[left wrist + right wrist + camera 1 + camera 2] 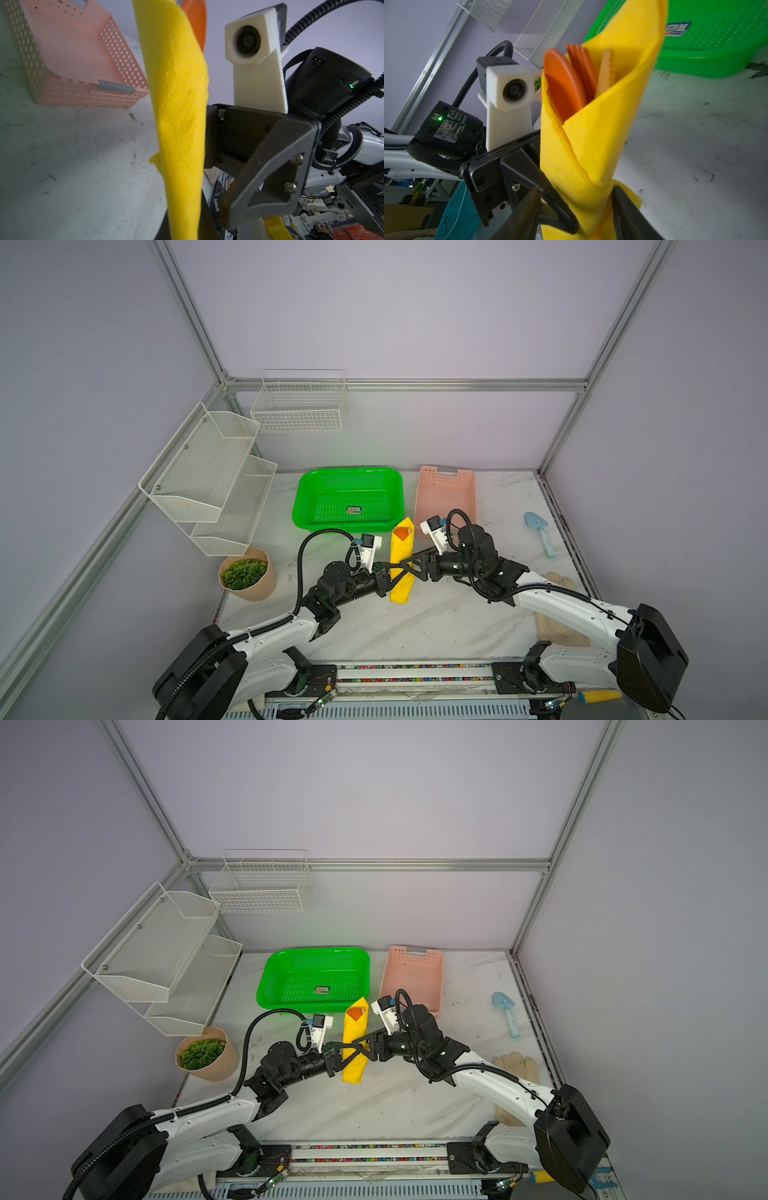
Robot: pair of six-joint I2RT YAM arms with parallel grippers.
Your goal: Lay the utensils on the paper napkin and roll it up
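Observation:
The paper napkin (401,549) (354,1029) is a yellow roll in mid-table, its open end toward the green basket. The utensils (401,533) (354,1013) poke out of that end: an orange spoon (562,87), fork (583,68) and knife (605,70). My left gripper (397,574) (182,232) comes in from the left and is shut on the roll's lower part (178,93). From the right, my right gripper (405,568) (577,216) stands open astride the same part of the roll (602,135), one finger against the paper.
A green basket (349,497) and a pink basket (446,493) stand just behind the roll. A light-blue trowel (540,533) and gloves (561,580) lie at the right. A potted plant (247,576) and a wire shelf (208,481) stand at the left.

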